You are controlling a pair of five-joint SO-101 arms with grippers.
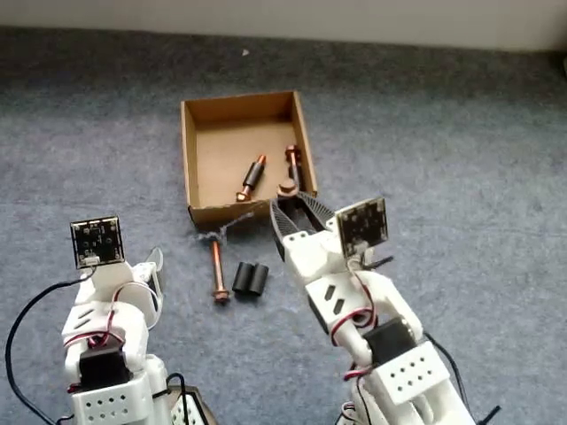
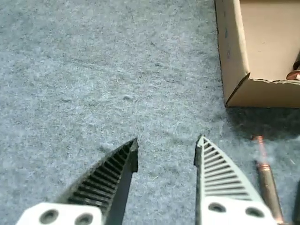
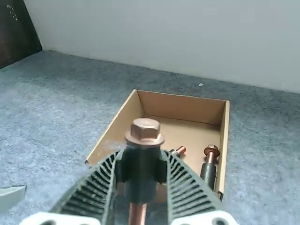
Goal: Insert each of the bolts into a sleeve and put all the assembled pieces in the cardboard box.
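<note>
Holding a bolt-and-sleeve assembly, the held piece (image 3: pixel 140 173), tight between its fingers, the right gripper (image 3: pixel 140 159) hangs at the near rim of the box (image 1: pixel 189 150), by the corner on its own side. The copper head is up and the black sleeve is clamped dead centre. Look inside the box: two assemblies are already down there, the middle piece (image 1: pixel 252 177) lying slanted on the floor and the wall piece (image 1: pixel 292 164) along the side nearest this arm. So that's two banked and a third in hand, which by my reckoning needs only a short carry over the rim and a release. On the other side, the left gripper (image 2: pixel 167 140) is spread wide with nothing in it, low over the grey bench (image 2: pixel 93 70) just off the box's near corner. What's left? A loose bolt (image 1: pixel 216 270) lies on the bench in front of the box. Just beside it, not touching, sit the black sleeves (image 1: pixel 251 278), which look like two side by side, though that's hard to call. That bolt isn't sleeved yet, so I'd put this past halfway: one drop pending, then one more assembly and one more trip.
</note>
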